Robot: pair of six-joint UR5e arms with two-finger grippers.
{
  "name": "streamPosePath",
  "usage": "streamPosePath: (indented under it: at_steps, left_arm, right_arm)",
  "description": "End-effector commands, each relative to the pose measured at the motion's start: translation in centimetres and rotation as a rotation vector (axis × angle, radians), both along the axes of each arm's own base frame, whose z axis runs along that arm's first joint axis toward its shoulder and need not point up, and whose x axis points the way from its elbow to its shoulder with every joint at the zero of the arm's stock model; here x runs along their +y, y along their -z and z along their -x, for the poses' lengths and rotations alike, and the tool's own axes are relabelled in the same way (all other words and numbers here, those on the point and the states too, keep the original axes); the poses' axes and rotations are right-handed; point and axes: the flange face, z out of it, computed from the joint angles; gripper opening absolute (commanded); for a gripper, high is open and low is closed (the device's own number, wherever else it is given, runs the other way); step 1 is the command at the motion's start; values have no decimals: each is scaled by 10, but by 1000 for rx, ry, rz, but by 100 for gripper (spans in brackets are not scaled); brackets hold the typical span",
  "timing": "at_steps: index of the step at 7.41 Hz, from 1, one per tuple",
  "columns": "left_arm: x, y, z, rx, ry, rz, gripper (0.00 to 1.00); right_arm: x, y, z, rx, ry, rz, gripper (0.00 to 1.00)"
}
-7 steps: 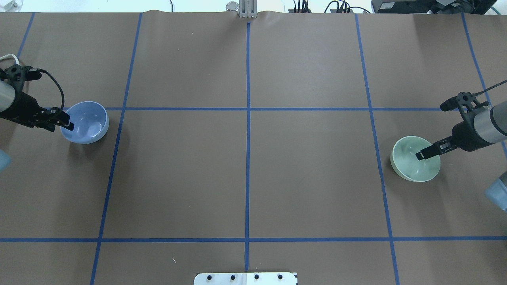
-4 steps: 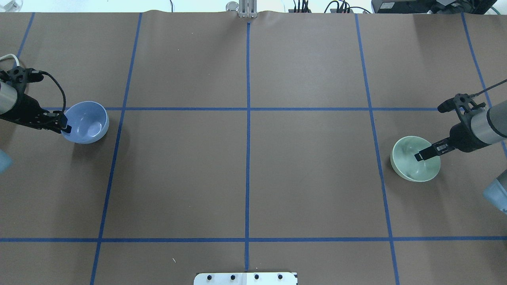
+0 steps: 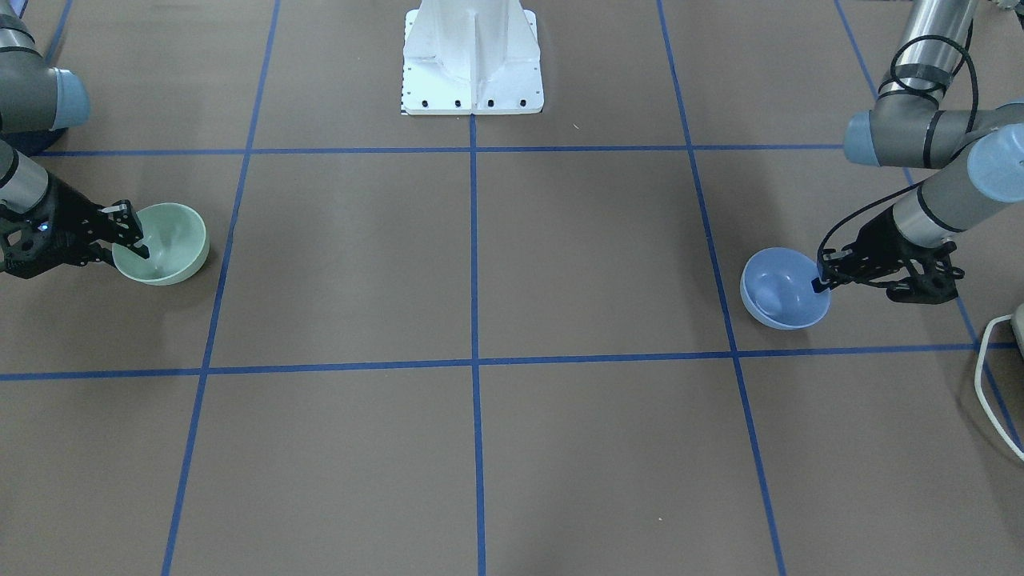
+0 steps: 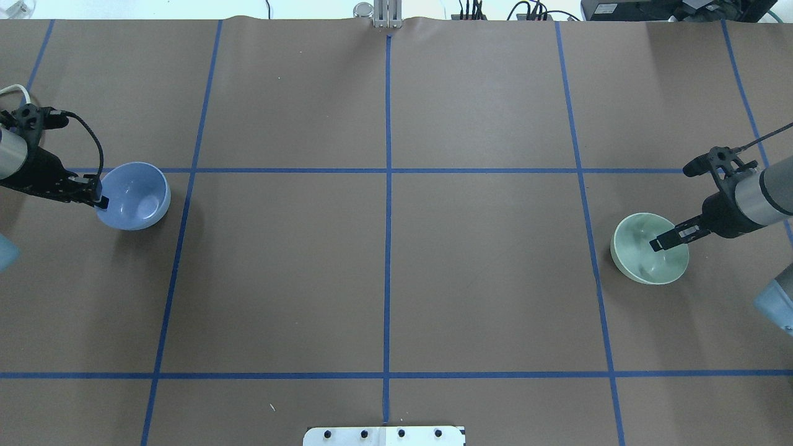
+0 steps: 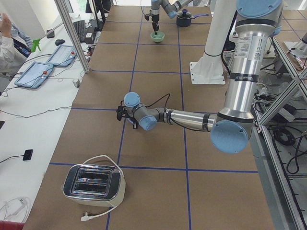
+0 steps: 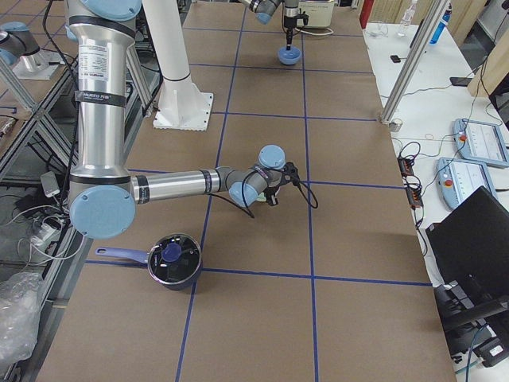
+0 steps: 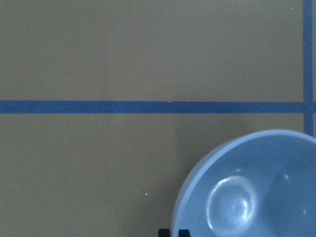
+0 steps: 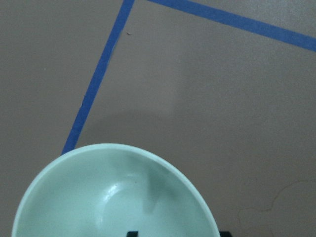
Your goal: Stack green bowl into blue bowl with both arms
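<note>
The blue bowl (image 4: 139, 195) sits at the table's left side and also shows in the front view (image 3: 776, 298). My left gripper (image 4: 102, 201) is shut on its near-left rim; in the left wrist view (image 7: 173, 232) the fingertips stand close together at the rim of the blue bowl (image 7: 256, 187). The green bowl (image 4: 644, 260) sits at the right side. My right gripper (image 4: 657, 243) is open, with one finger inside the bowl; in the right wrist view (image 8: 177, 233) the fingertips stand wide apart over the green bowl (image 8: 98, 197).
The white central stand (image 3: 472, 56) is at the robot's side of the table. A toaster (image 5: 93, 182) stands beyond the left arm. A dark lidded pot (image 6: 173, 259) stands near the right arm. A white cable (image 3: 996, 376) lies by the blue bowl.
My left gripper has closed on the blue bowl's rim, and the bowl has shifted slightly. The right gripper has barely moved over the green bowl.
</note>
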Motion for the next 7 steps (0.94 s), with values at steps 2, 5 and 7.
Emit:
streamPosePath:
  at_steps: [2,5,7]
  left_arm:
    - [-4,15,-3,36,48,38,10]
    - [-7,22,-6,46,55,47,0]
    - [-8,27,-6,50,56,43,0]
  right_arm:
    - [0,-2,0,5,2,-2,22]
    - [-4,-3,-2,22,-20,-14,18]
    - [-4,-3,-1,25,-20,-19,14]
